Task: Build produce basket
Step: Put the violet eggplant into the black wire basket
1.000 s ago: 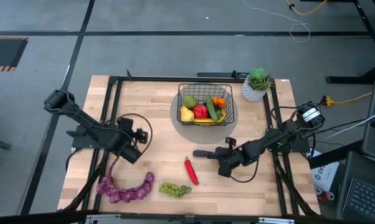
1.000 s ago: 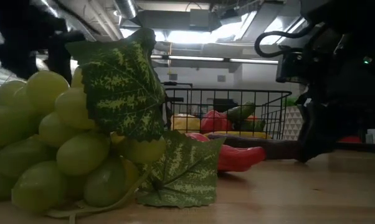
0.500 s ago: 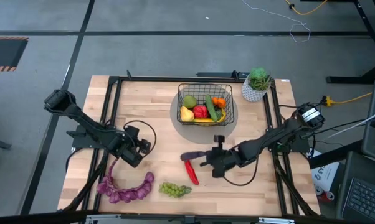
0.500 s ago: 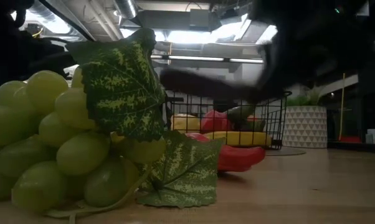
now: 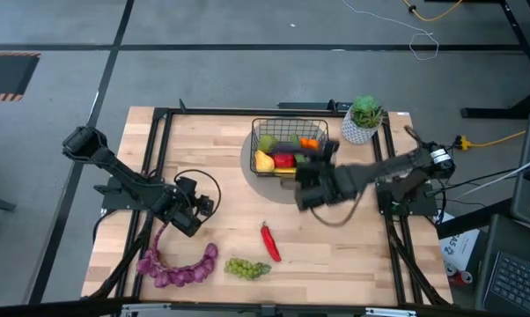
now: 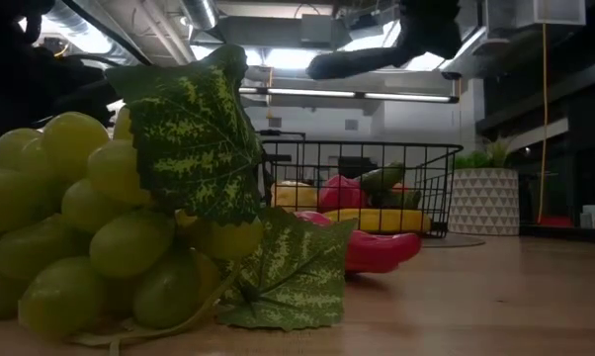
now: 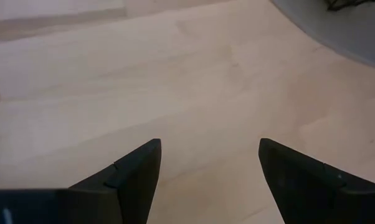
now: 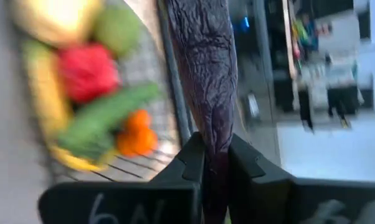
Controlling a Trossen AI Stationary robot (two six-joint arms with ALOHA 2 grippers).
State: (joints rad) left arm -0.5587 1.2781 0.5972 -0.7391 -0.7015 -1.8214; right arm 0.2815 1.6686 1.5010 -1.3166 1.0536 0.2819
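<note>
My right gripper [image 8: 213, 149] is shut on a dark purple eggplant [image 8: 203, 62], held high over the near right part of the black wire basket [image 5: 290, 145]. In the low view the eggplant [image 6: 362, 61] hangs well above the basket's rim [image 6: 357, 146]. The basket holds a green apple, cucumber, orange, banana and a red piece. A red chili [image 5: 269, 241], green grapes [image 5: 246, 268] and a string of purple onions [image 5: 179, 269] lie on the table near its front edge. My left gripper [image 5: 200, 204] stands open over bare wood at the left. My right gripper pinches one end of the eggplant [image 8: 213, 140] between its two fingers. The eggplant sticks out ahead of the fingers, along their line, toward the basket. It is lifted clear of the table and basket and lies close to level in the low view.
The basket stands on a grey round mat [image 5: 250, 167]. A green plant in a white speckled pot [image 5: 362, 121] stands at the far right, beside the basket. Bare wood lies between the basket and the chili. Black frame rails run along the table's edges.
My right gripper has lifted the eggplant off the table near the chili, carried it up and toward the far edge until it hangs by the basket, and turned as it went. My left gripper sank and tipped a little, then kept still.
</note>
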